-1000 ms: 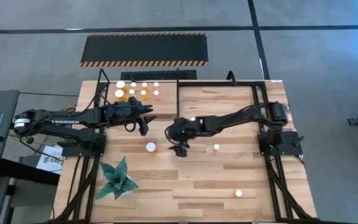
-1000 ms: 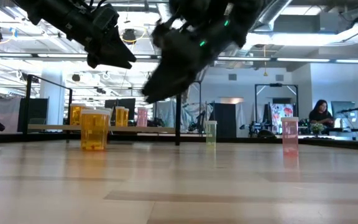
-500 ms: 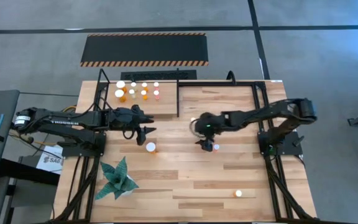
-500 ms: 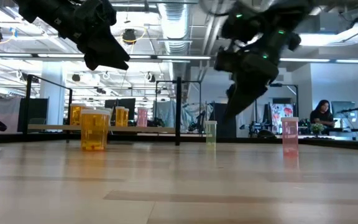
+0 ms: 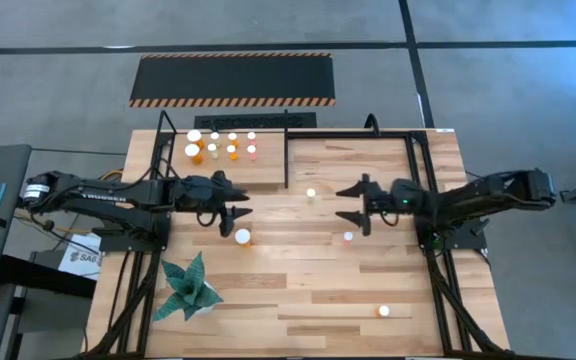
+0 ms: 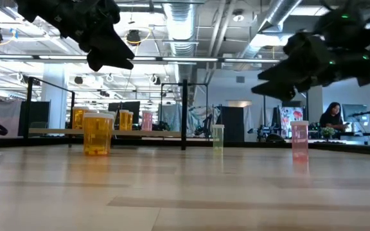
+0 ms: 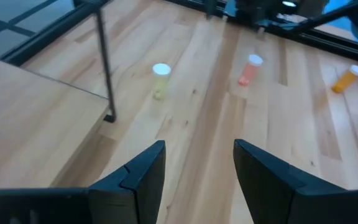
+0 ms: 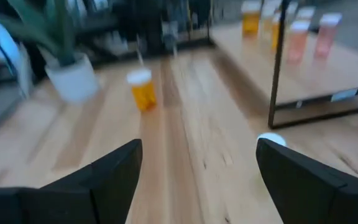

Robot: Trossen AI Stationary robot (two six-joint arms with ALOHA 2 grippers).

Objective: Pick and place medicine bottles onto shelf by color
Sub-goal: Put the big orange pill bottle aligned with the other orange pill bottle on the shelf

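Bottles: we see an orange one just beside our spread left end effector; right end effector spread above a pink one.

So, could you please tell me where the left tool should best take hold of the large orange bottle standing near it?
Probably from above, closing on the body just under the white cap: the large orange bottle stands upright and alone, with bare board all round it.
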